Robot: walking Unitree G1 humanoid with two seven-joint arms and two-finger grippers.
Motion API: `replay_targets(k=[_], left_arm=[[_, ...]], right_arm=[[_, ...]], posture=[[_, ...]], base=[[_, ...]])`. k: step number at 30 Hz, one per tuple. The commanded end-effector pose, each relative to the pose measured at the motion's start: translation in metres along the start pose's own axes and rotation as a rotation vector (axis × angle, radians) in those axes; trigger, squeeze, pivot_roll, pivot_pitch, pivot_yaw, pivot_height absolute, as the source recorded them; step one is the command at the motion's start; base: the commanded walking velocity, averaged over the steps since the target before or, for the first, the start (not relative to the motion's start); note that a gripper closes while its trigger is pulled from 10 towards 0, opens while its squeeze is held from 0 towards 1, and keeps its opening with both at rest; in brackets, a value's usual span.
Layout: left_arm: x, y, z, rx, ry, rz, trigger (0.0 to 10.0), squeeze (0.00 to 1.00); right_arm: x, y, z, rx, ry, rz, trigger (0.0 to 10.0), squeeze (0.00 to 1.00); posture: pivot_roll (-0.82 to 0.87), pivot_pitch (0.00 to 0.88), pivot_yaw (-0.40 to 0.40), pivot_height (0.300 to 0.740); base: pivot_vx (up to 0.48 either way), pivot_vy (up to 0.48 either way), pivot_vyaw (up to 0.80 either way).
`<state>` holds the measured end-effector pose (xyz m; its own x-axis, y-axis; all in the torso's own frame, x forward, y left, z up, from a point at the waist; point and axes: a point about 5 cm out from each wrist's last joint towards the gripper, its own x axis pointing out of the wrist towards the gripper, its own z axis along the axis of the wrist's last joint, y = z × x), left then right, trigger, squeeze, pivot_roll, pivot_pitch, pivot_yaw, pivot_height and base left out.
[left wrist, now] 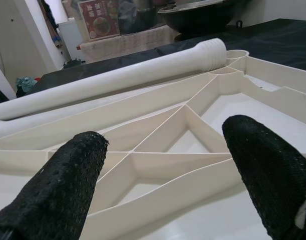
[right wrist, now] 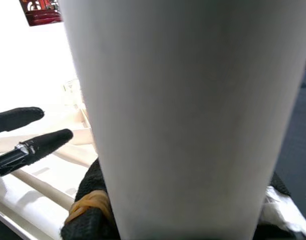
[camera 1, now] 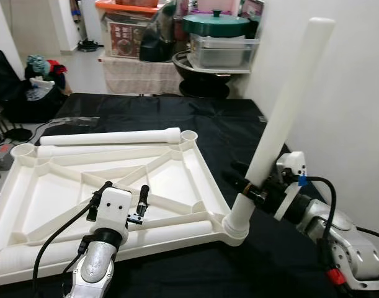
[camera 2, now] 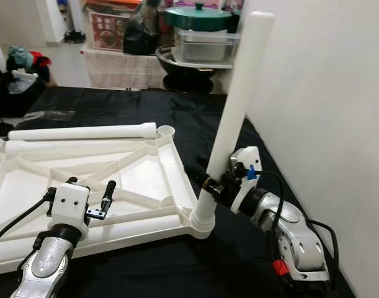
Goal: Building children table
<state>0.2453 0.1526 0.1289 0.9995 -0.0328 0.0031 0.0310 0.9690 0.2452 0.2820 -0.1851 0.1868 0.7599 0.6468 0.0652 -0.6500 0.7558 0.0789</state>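
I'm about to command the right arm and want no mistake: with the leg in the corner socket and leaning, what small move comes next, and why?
Probably tip the white leg upright with the right gripper, then press down. It leans away from the upturned tabletop, though its foot sits in the near corner socket and the jaws clamp it low. The left gripper hovers open over the ribs, bracing nothing.
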Motion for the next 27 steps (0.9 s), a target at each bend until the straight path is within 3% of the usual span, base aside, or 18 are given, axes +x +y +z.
replay_targets(k=[1,3,4,5,6,7,8,10,11,17,18,19,20,21,24,25,26,27], left_arm=[[-0.002,-0.001,-0.001,0.009,0.005,-0.004,10.0,0.00],[-0.002,-0.001,-0.001,0.009,0.005,-0.004,10.0,0.00],[-0.001,0.000,-0.001,0.010,0.004,-0.003,10.0,0.00],[-0.001,0.000,-0.001,0.010,0.004,-0.003,10.0,0.00],[-0.001,0.001,-0.001,0.012,0.004,-0.002,10.0,0.00],[-0.001,0.001,-0.001,0.012,0.004,-0.002,10.0,0.00],[-0.001,0.002,0.000,0.014,0.003,0.004,10.0,0.00],[-0.001,0.002,0.000,0.014,0.003,0.004,10.0,0.00],[0.000,0.004,0.000,0.015,0.002,0.009,10.0,0.00],[0.001,0.004,0.001,0.018,0.000,0.007,10.0,0.00],[0.002,0.005,0.001,0.018,0.000,0.007,10.0,0.00],[0.002,0.005,0.001,0.018,0.000,0.007,10.0,0.00],[0.002,0.005,0.001,0.019,0.000,0.006,10.0,0.00],[0.001,0.005,0.000,0.019,0.003,0.006,10.0,0.00],[0.001,0.005,0.000,0.019,0.003,0.006,10.0,0.00],[0.001,0.006,0.000,0.019,0.004,0.006,10.0,0.00],[0.001,0.006,0.000,0.019,0.004,0.006,10.0,0.00],[0.002,0.006,-0.001,0.017,0.006,0.005,10.0,0.00]], right_arm=[[-0.002,-0.009,-0.001,0.004,-0.006,-0.105,0.0,0.00],[-0.002,-0.009,-0.001,0.004,-0.006,-0.105,0.0,0.00],[-0.008,-0.034,-0.009,0.005,0.038,-0.486,0.0,0.00],[-0.008,-0.034,-0.009,0.005,0.038,-0.486,0.0,0.00],[-0.021,-0.049,-0.020,0.047,0.046,-0.839,0.0,0.00],[-0.021,-0.049,-0.020,0.047,0.046,-0.839,0.0,0.00],[-0.028,-0.049,-0.035,0.094,0.075,-1.058,0.0,0.00],[-0.028,-0.049,-0.035,0.094,0.075,-1.058,0.0,0.00],[-0.029,-0.041,-0.047,0.134,0.097,-1.152,0.0,0.00],[-0.014,-0.023,-0.054,0.147,0.114,-1.071,0.0,0.00],[-0.006,-0.020,-0.054,0.171,0.116,-0.998,3.3,0.00],[-0.006,-0.020,-0.054,0.171,0.116,-0.998,3.3,0.00],[0.002,-0.019,-0.050,0.152,0.118,-0.914,10.0,0.00],[0.006,-0.019,-0.045,0.158,0.095,-0.851,10.0,0.00],[0.006,-0.019,-0.045,0.158,0.095,-0.851,10.0,0.00],[0.005,-0.023,-0.038,0.134,0.068,-0.825,10.0,0.36],[0.005,-0.023,-0.038,0.134,0.068,-0.825,10.0,0.36],[0.006,-0.026,-0.031,0.135,0.041,-0.790,10.0,1.00]], posture=[[0.10,0.000,-0.105,0.740],[0.10,0.000,-0.105,0.740],[0.10,0.000,-0.105,0.740],[0.10,0.000,-0.105,0.740],[0.11,0.000,-0.108,0.740],[0.11,0.000,-0.108,0.740],[0.12,0.000,-0.109,0.740],[0.12,0.000,-0.109,0.740],[0.12,0.000,-0.105,0.740],[0.10,0.000,-0.100,0.740],[0.10,0.000,-0.098,0.740],[0.10,0.000,-0.098,0.740],[0.10,0.000,-0.098,0.740],[0.10,0.000,-0.097,0.740],[0.10,0.000,-0.097,0.740],[0.10,0.000,-0.098,0.740],[0.10,0.000,-0.098,0.740],[0.10,0.000,-0.097,0.740]], base=[[0.000,0.000,0.00],[0.000,0.000,0.00],[0.000,0.000,0.00],[0.000,0.000,0.00],[0.000,0.000,0.00],[0.000,0.000,0.00],[0.000,0.000,0.00],[0.000,0.000,0.00],[0.000,0.000,0.00],[0.000,0.000,0.00],[0.000,0.000,0.00],[0.000,0.000,0.00],[0.000,0.000,0.00],[0.000,0.000,0.00],[0.000,0.000,0.00],[0.000,0.000,0.00],[0.000,0.000,0.00],[0.000,0.000,0.00]])
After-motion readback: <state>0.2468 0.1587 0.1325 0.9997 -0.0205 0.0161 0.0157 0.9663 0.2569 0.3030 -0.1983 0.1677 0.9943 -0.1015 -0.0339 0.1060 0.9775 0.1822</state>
